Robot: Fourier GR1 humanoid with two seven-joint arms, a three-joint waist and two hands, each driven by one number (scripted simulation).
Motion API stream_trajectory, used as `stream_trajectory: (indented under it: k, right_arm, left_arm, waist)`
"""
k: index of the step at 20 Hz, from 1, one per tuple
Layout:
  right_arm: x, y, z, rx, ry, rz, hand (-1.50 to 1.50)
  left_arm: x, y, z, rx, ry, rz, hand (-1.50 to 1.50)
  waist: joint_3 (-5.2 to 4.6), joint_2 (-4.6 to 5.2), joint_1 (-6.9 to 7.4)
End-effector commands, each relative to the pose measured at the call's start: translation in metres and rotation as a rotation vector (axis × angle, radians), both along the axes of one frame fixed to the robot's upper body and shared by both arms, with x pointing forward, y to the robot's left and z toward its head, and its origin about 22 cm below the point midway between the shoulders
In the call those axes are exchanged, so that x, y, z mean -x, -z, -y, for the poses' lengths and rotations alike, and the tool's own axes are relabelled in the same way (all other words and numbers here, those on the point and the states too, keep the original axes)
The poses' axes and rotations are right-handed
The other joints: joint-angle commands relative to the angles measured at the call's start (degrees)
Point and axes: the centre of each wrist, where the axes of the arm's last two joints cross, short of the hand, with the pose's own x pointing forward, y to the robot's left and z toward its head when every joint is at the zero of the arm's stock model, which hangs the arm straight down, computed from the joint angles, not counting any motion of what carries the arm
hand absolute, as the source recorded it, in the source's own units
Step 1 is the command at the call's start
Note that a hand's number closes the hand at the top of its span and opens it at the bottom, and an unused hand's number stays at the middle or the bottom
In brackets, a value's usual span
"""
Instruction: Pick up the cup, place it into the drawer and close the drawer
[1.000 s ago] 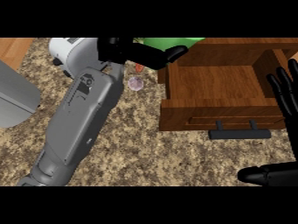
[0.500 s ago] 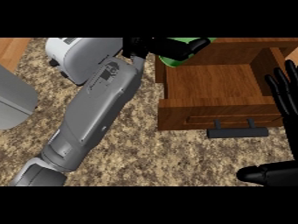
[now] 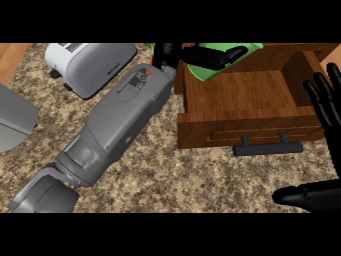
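A green cup (image 3: 223, 66) hangs over the far left corner of the open wooden drawer (image 3: 254, 95). My left hand (image 3: 202, 54) is shut on the cup, its fingers curled over the cup's top, and the grey forearm runs down to the lower left. My right hand (image 3: 337, 115) rests open at the right edge, fingers up, beside the drawer's right wall. The drawer's dark handle (image 3: 267, 148) faces me.
A silver toaster (image 3: 90, 64) stands at the back left on the speckled counter. A grey appliance (image 3: 2, 120) sits at the left edge. Wooden floor shows at the far corners.
My left hand has carried the green cup to the right, from the drawer's left edge to above its far left corner. The right hand has stayed still.
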Motion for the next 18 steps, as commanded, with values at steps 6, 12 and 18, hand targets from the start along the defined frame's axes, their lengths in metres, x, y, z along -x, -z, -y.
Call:
stream_trajectory:
  k: [6, 12, 18]
  right_arm:
    - [-0.018, -0.01, -0.011, 0.002, -0.02, 0.004, -1.5]
    - [-0.016, 0.013, 0.0, -0.012, -0.042, 0.012, -1.5]
    - [-0.016, 0.006, -0.006, -0.05, -0.07, 0.023, -1.5]
  left_arm:
    - [-0.001, 0.008, 0.01, -0.122, -0.014, -0.003, 1.5]
    - [-0.004, 0.016, 0.007, -0.24, -0.033, 0.002, 1.5]
    - [0.003, 0.022, 0.012, -0.22, -0.037, -0.019, -1.5]
  waist:
    - [0.03, 0.5, -1.83]
    - [0.11, 0.86, -2.44]
    - [0.07, 0.83, -3.1]
